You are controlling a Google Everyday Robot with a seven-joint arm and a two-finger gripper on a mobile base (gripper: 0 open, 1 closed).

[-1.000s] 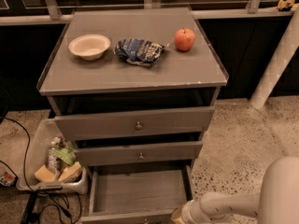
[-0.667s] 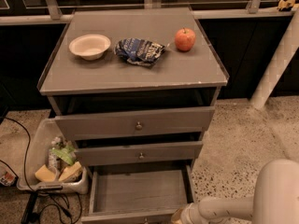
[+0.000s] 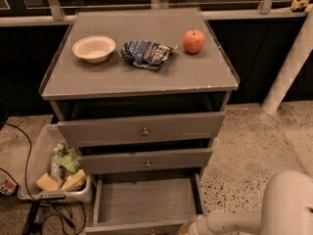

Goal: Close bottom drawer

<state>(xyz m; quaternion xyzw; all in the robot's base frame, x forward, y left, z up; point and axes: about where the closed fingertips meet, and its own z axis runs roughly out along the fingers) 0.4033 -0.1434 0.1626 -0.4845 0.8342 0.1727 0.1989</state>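
The bottom drawer [image 3: 146,199] of the grey cabinet is pulled far out. It is a shallow empty box, and its flat front [image 3: 137,227] lies at the lower edge of the camera view. My gripper [image 3: 188,227] is at the bottom edge, just right of the drawer front's right end, and most of it is cut off by the frame. My white arm [image 3: 288,204] reaches in from the lower right corner.
The middle drawer [image 3: 145,160] and the top drawer [image 3: 142,129] stand slightly out. On the cabinet top [image 3: 137,77] are a white bowl [image 3: 94,48], a crumpled chip bag [image 3: 146,54] and a red apple [image 3: 194,41]. A plastic bin [image 3: 34,160] and cables [image 3: 29,219] lie at the left, and a white pole [image 3: 288,67] at the right.
My gripper and wrist have sunk a little lower toward the bottom edge of the view. The bottom drawer is still as far out as before.
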